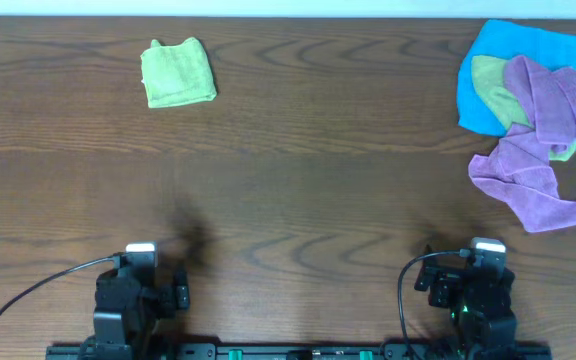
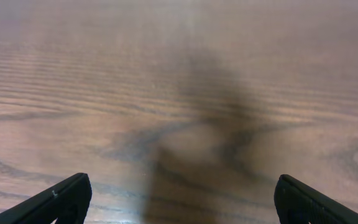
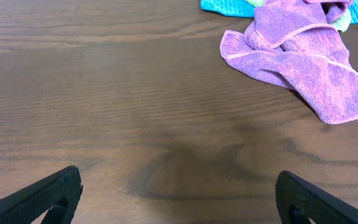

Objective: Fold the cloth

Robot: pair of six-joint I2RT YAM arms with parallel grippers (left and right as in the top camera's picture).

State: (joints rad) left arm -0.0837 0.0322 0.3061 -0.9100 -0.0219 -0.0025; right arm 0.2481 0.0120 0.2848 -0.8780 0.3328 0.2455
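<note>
Dark wood-grain table (cloths aside).

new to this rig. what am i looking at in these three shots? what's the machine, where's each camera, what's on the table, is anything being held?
Two small robot arms sit at the near edge of a wooden table. The overhead view looks straight down on both. Each other view comes from a camera on one arm's wrist, looking past its own black fingertips.

The left gripper and right gripper are open and hold nothing.

On the table: a lime-green cloth, already folded small, far left. Far right is a pile: a blue cloth beneath a dull yellow-green cloth and crumpled purple cloths.
</note>
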